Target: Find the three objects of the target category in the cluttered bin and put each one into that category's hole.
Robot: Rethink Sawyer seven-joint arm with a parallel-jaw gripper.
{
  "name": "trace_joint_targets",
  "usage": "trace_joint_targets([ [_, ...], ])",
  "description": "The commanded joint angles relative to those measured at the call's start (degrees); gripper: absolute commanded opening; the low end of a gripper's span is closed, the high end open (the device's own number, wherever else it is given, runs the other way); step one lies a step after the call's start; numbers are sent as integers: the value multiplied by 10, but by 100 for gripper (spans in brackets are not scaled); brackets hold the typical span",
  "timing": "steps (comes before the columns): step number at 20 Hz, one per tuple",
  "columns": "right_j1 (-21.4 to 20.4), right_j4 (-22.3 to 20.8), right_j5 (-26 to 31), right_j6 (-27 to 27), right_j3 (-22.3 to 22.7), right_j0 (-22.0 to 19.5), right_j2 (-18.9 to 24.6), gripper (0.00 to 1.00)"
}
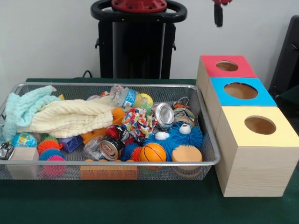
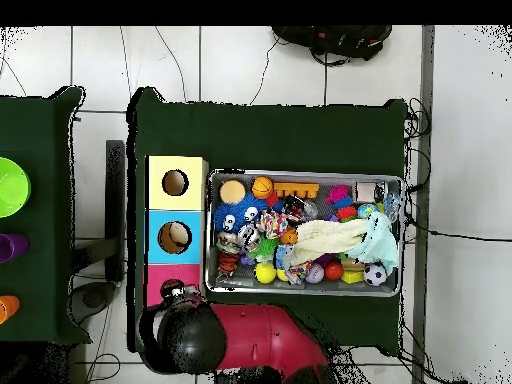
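Observation:
The wire mesh bin (image 1: 117, 86) stands on the green table, full of toys, and also shows in the overhead view (image 2: 310, 173). No yellow duck shows plainly. An orange-yellow shape (image 1: 100, 133) lies partly under a cream cloth, and I cannot tell what it is. The red-topped box (image 1: 243, 70) with its round hole (image 1: 227, 66) stands to the right of the bin, farthest from the camera. My gripper (image 1: 218, 14) hangs high above that box, only its dark tip in view. In the overhead view the arm (image 2: 195, 338) covers most of the red top (image 2: 158, 283).
A cream cloth (image 1: 70, 117) and a mint cloth (image 1: 23, 108) cover the bin's left part. An orange basketball (image 1: 153, 152), a blue fuzzy toy (image 1: 184, 138) and cans (image 1: 163, 114) lie in its right part. The blue-topped (image 1: 266, 99) and yellow-topped (image 1: 280, 135) boxes stand nearer the camera.

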Motion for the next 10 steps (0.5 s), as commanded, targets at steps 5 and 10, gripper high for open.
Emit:
trace_joint_targets([
  [5,-62,49,48,-162,33,-7,45,0],
  [10,96,-189,-116,-115,-1,8,-32,0],
])
